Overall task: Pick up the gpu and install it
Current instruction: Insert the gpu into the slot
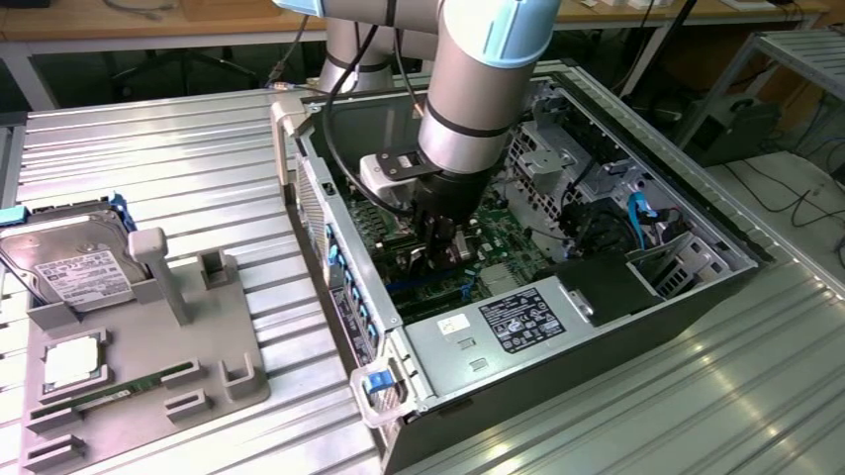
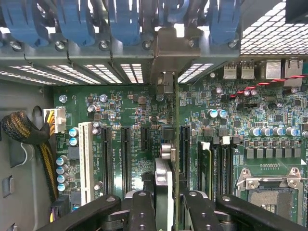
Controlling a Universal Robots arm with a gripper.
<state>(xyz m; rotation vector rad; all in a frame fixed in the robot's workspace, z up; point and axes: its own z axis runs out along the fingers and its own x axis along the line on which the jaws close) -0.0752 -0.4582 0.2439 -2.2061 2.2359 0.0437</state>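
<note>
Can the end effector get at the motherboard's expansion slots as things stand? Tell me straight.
Probably yes. The end effector is inside the open case, gripping the gpu edge-on above the expansion slots; no cable or part shows between them.

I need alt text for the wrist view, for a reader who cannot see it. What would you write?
The gripper holds the gpu edge-on over the green motherboard inside the computer case, its metal bracket near the rear slot openings. Blue clips line the rear wall.

Arm (image 1: pixel 482 89) plunged steeply downward, claw (image 2: pixel 166 199) clamped (fingers (image 2: pixel 139 211) close together)
</note>
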